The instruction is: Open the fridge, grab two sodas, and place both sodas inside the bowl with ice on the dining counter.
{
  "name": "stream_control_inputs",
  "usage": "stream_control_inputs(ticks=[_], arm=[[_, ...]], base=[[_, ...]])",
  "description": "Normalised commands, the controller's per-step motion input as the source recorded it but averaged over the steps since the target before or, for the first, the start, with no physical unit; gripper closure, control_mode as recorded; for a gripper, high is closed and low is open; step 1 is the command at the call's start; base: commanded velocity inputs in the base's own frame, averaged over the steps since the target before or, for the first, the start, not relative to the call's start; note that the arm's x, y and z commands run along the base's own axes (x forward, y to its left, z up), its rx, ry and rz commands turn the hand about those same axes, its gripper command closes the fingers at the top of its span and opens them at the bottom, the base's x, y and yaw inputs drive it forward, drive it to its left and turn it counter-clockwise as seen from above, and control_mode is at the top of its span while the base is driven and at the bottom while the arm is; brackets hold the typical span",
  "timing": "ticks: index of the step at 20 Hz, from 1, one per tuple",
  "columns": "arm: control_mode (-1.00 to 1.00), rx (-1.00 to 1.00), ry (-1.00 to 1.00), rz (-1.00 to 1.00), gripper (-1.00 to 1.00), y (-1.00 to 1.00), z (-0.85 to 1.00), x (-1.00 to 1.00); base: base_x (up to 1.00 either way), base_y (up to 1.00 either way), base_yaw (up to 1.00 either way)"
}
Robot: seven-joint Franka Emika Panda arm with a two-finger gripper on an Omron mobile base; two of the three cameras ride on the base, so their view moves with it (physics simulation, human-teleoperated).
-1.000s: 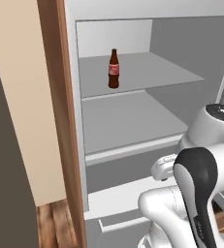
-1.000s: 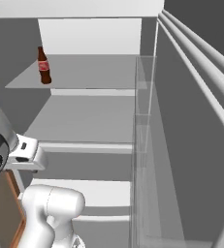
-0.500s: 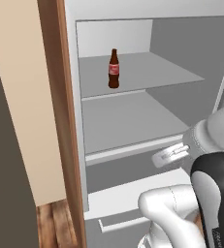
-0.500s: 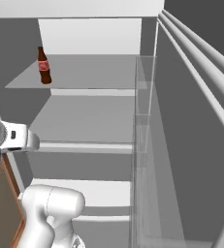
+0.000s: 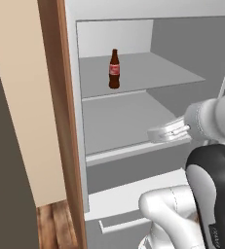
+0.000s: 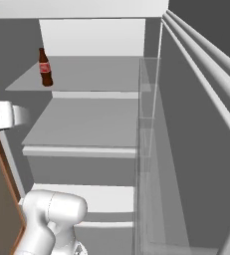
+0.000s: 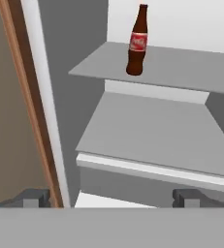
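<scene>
The fridge point(image 5: 133, 121) stands open, its grey shelves bare apart from one brown bottle point(image 5: 114, 69) with a red label. The bottle stands upright near the front left of the upper shelf point(image 6: 101, 74). The gripper point(image 7: 111, 197) hangs in front of the lower shelf point(image 7: 152, 133), well below the bottle and apart from it, pointing into the fridge. Its jaws are spread wide with nothing between them. The fridge door point(image 6: 196, 129) is swung out to the right, rails along its inner side.
</scene>
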Motion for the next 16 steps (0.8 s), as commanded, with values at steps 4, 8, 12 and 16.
stream_control_inputs(ticks=[4, 8, 12, 16], arm=[[-1.0, 0.06, -0.27, 0.0, -1.0, 0.08, 0.16, 0.41], [-1.0, 0.09, -0.28, 0.0, -1.0, 0.0, 0.05, 0.45], [-1.0, 0.07, -0.21, 0.0, -1.0, 0.01, 0.25, 0.34], [-1.0, 0.0, -0.11, 0.0, -1.0, 0.03, 0.45, 0.1]], base=[[0.0, 0.0, 0.0], [0.0, 0.0, 0.0], [0.0, 0.0, 0.0], [0.0, 0.0, 0.0]])
